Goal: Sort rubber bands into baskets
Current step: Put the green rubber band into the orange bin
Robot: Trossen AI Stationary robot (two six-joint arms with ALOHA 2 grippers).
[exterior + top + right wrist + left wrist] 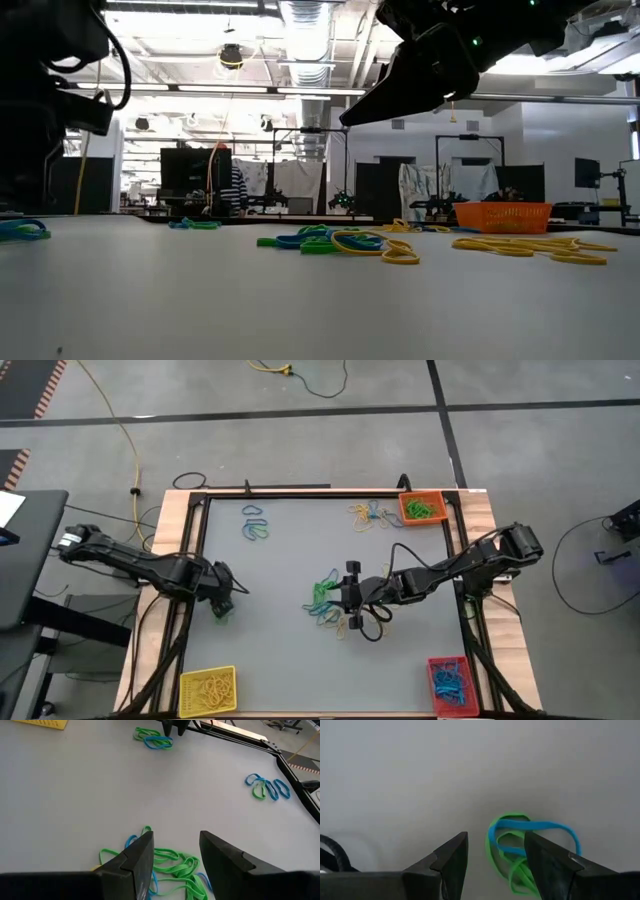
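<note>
Rubber bands lie in loose groups on the grey table top. A green and blue pile (pixel 325 600) lies at the middle, and my right gripper (pixel 175 842) hovers open above it, slanting down. A small green and blue bunch (pixel 520 845) lies flat near the left edge. My left gripper (pixel 495 847) points down over it, open, with one finger in front of part of the bunch. Three baskets stand on the table: orange (pixel 422 508) at the far right, yellow (pixel 207 690) at the near left, red (pixel 450 682) at the near right, each with bands in it.
More bands lie at the far left (pixel 255 525) and beside the orange basket (pixel 368 515). A black frame (pixel 300 492) runs along the table's far edge and sides. A yellow cable (pixel 120 430) trails on the floor beyond.
</note>
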